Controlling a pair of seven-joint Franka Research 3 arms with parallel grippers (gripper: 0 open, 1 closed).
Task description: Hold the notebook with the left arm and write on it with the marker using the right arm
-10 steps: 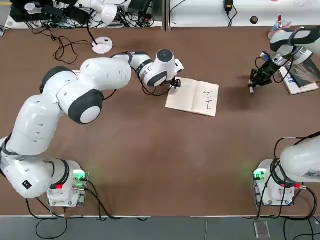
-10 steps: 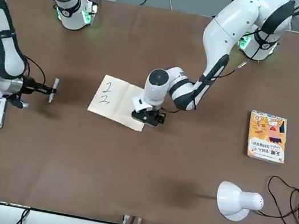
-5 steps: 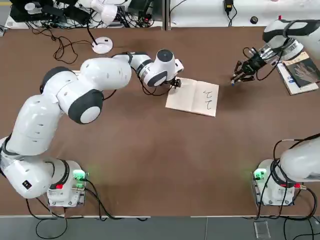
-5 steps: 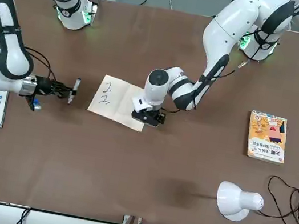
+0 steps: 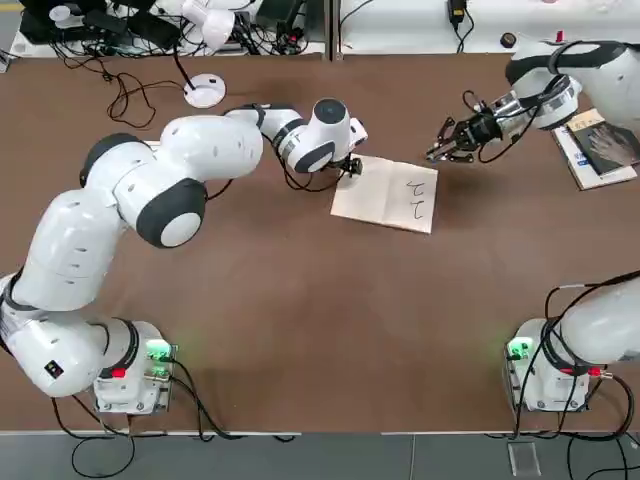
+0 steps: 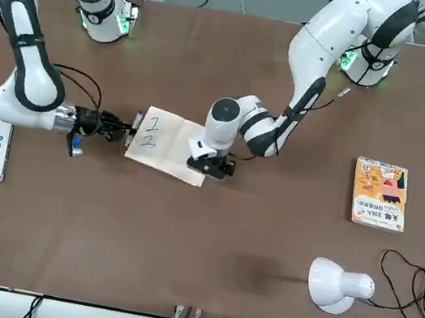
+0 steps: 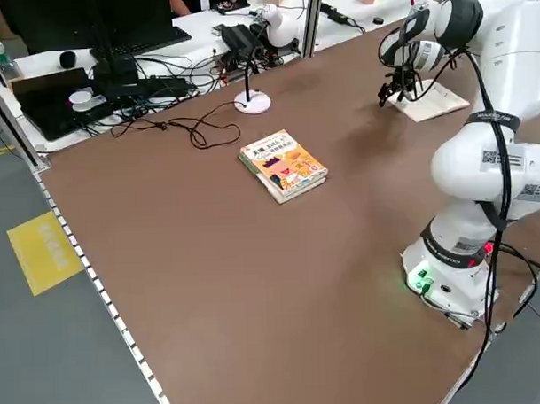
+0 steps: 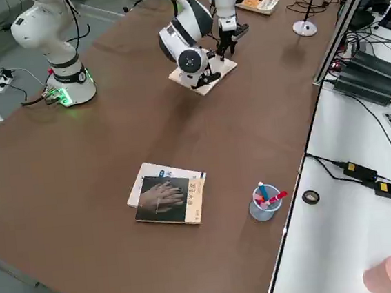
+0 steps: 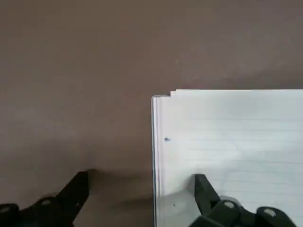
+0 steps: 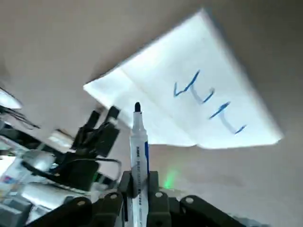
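Brown table (image 5: 300,300), cables and gear along far edge. Notebook (image 5: 385,194) open flat mid-table, cream lined pages, blue strokes on right-hand page. Left gripper (image 5: 350,166) spread wide, one finger (image 9: 206,194) pressing notebook's far-left corner, other on bare table. Right gripper (image 5: 447,148) clamped on marker (image 10: 138,156), white barrel, dark tip bare, just beside notebook's far-right edge
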